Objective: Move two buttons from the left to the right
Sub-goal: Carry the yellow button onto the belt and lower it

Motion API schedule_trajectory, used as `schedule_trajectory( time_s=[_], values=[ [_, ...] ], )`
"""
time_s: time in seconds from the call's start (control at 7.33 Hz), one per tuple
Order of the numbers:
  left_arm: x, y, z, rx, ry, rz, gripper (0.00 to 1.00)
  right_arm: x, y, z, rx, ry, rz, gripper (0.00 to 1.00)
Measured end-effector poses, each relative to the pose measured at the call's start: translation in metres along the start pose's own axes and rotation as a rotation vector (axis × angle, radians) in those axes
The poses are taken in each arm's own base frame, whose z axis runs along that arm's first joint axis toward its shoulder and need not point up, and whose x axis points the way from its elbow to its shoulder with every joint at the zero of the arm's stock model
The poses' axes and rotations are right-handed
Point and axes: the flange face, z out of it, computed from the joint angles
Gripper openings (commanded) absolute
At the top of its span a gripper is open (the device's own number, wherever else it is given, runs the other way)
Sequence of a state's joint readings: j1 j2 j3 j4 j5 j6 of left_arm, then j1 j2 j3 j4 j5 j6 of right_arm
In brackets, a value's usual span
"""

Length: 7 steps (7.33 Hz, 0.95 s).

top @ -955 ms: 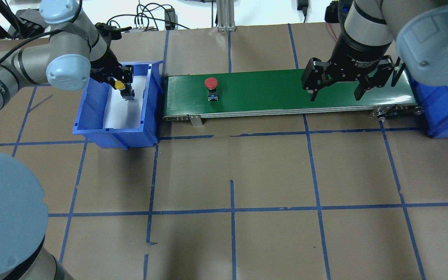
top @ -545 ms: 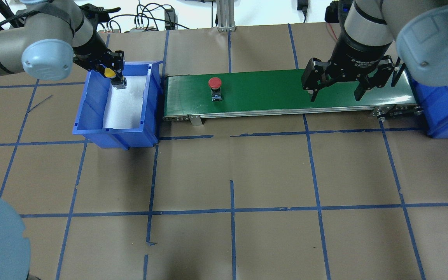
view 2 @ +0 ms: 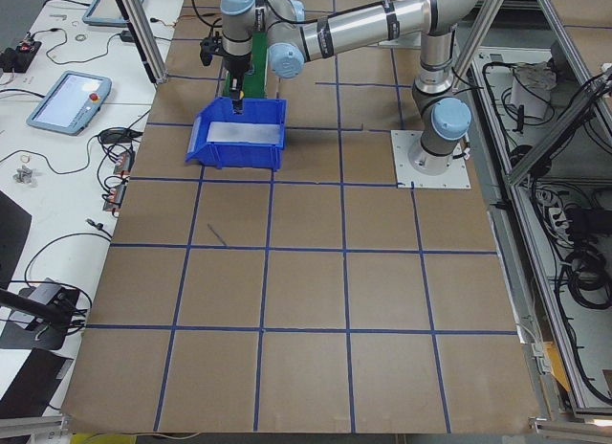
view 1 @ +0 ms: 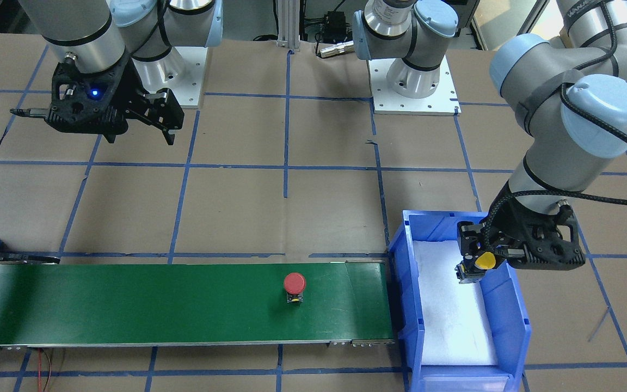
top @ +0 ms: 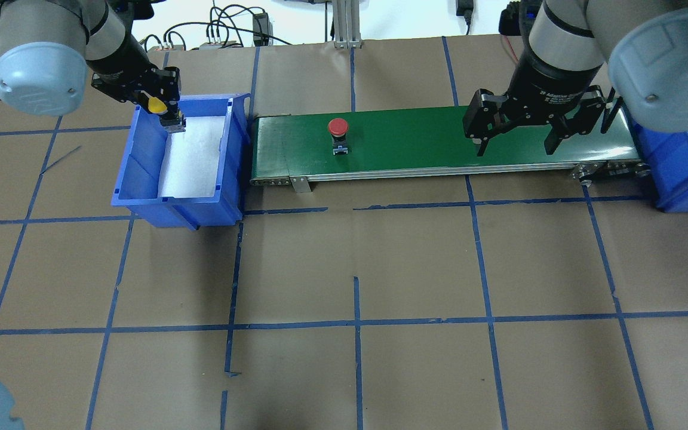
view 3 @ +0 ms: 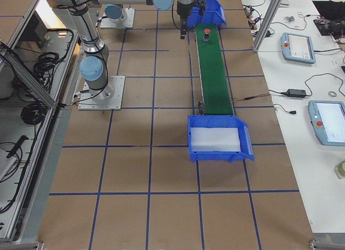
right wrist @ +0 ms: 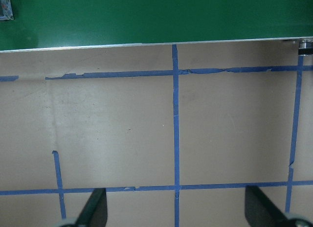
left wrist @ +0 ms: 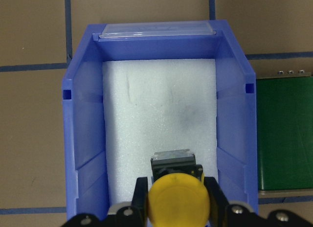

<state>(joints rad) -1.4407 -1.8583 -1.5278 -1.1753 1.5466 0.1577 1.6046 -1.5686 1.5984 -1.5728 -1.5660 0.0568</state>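
Observation:
The red-capped button (top: 338,130) stands upright on the green conveyor belt (top: 415,143), left of its middle; it also shows in the front view (view 1: 294,286). My left gripper (top: 162,110) is shut on the yellow button (top: 156,106) and holds it above the left blue bin (top: 141,173). The wrist view shows the yellow cap (left wrist: 178,200) between the fingers, over white foam. My right gripper (top: 517,146) is open and empty, raised over the table beside the belt.
A second blue bin (top: 687,167) sits at the belt's right end. The belt's frame (top: 439,173) runs along its near side. Blue tape lines grid the brown table (top: 356,298).
My left gripper has lifted the yellow button up and back out of the left bin. The red button has ridden a little to the right on the belt. The right arm has not moved.

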Motion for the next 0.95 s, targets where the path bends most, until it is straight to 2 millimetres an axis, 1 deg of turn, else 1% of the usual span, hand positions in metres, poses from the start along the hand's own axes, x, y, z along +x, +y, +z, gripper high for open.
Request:
schedule_trajectory(
  time_s=[0.14,0.27,0.41,0.55,0.68,0.82,0.95],
  values=[
    [0.017,-0.002,-0.001,0.004,0.004,-0.002,0.33,0.000,0.001,0.000,-0.001,0.000,0.000,1.00],
    [0.047,-0.006,-0.002,0.010,0.011,-0.007,0.31,0.000,0.001,-0.001,-0.001,0.000,0.000,1.00],
    [0.086,-0.012,0.005,0.006,0.018,-0.010,0.31,0.000,0.001,-0.001,-0.002,0.000,0.002,1.00],
    [0.117,-0.016,0.017,-0.007,0.022,-0.001,0.31,0.000,0.001,-0.001,-0.002,0.000,0.003,1.00],
    [0.137,-0.017,0.028,-0.020,0.024,0.006,0.31,0.000,0.002,-0.001,-0.002,-0.001,0.004,1.00],
    [0.147,-0.016,0.034,-0.027,0.025,0.008,0.31,0.000,0.002,-0.001,-0.002,-0.001,0.004,1.00],
    [0.151,-0.016,0.038,-0.033,0.023,0.009,0.31,0.000,0.002,-0.001,-0.002,-0.001,0.005,1.00]
  ],
)
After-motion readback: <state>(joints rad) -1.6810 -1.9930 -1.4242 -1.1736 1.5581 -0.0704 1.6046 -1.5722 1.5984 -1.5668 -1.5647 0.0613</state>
